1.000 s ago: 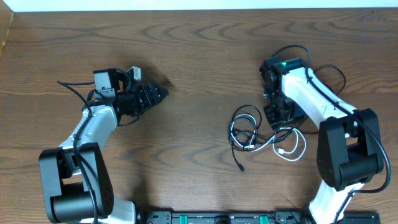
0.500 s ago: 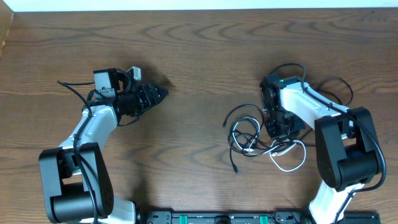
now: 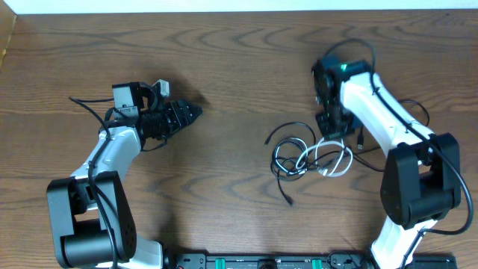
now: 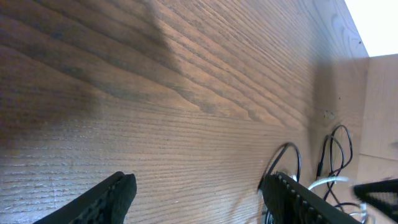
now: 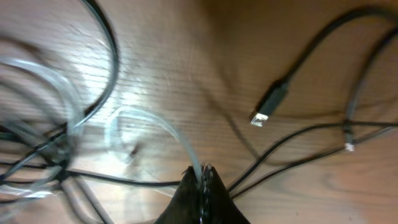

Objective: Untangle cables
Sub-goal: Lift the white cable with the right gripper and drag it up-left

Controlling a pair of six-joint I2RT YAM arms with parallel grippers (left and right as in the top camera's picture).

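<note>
Clearly the right gripper (image 5: 202, 177) is pinched tight on the white cable (image 5: 183, 146), whose loops overlap the black cables (image 3: 287, 153) on the table's (image 3: 224, 60) right side. Best to draw it away slowly, so the black loops slide off rather than cinch. The left gripper (image 4: 199, 186) hangs wide, well apart.

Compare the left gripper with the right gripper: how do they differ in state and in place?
The left gripper stands open and holds nothing; the right gripper is shut on the white cable. The left gripper is over bare table, apart from the tangle; the right gripper is at the tangle of black cables. Both grippers have black fingers.
</note>
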